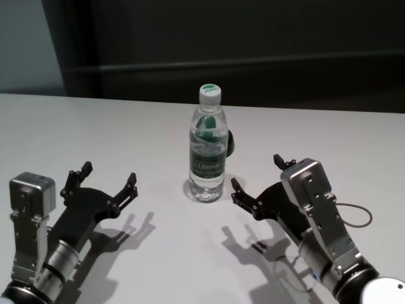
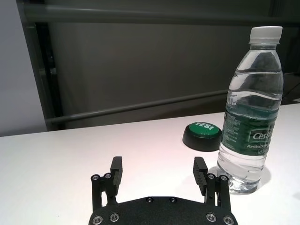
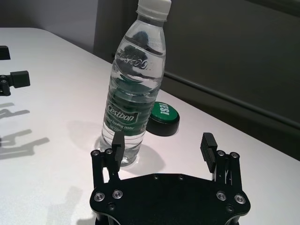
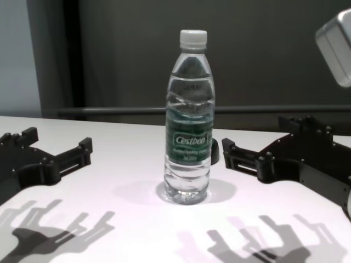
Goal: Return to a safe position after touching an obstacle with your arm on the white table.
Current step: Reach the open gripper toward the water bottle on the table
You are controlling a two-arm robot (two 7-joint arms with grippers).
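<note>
A tall clear plastic bottle [image 1: 207,149] stands upright near the middle of the worktop [image 1: 126,133]; ribbed, rounded shoulders, a white screw cap [image 1: 210,93], and a green band label reading "Cestbon"; water fills it nearly to the neck, and the worktop is plain matte white, broad and flat, catching sharp shadows of both arms; tucked just behind the bottle sits a low round button [image 2: 202,134], black rim with a glossy green top marked "YES!", close to the bottle's base, and I cannot tell if the two touch.

Left end effector [image 1: 107,180] hovers low over the worktop to the bottle's left, flat black plate, bolt heads along the edge, two short blocky fingers spread wide with nothing between them; a boxy silver housing [image 1: 28,193] rides on the wrist behind it; the bottle stands well clear of it, off beyond its inner finger.

Right end effector [image 1: 256,180] sits on the other side, same black plate and stubby fingers, also spread apart and empty; a thin dark cable [image 1: 354,215] loops off its silver wrist; its inner fingertip [image 4: 227,147] points at the bottle's lower body, near it but apart in the chest view; so the bottle stands between the two, closer to the right one.
</note>
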